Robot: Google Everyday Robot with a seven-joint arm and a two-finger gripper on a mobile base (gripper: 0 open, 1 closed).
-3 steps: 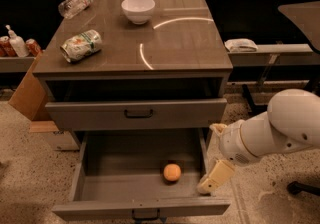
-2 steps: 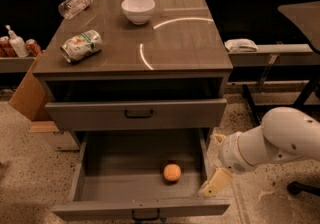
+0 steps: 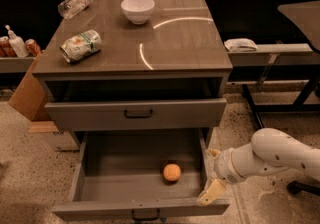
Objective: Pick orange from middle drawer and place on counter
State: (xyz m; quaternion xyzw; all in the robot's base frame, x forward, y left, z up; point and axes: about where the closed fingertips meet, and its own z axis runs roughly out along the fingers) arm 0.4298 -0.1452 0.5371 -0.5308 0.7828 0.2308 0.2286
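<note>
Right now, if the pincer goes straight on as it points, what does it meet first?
Most likely the front right corner of the middle drawer: the pincer hangs just there, pointing down and left. The orange lies farther left, off that line. Depth is unclear.

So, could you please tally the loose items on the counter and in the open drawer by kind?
Bowl: 1, on the counter
Plastic bottle: 1, on the counter
Can: 1, on the counter
Orange: 1, in the middle drawer
Total: 4
The claw is at the drawer's front right corner, apart from the orange.
</note>
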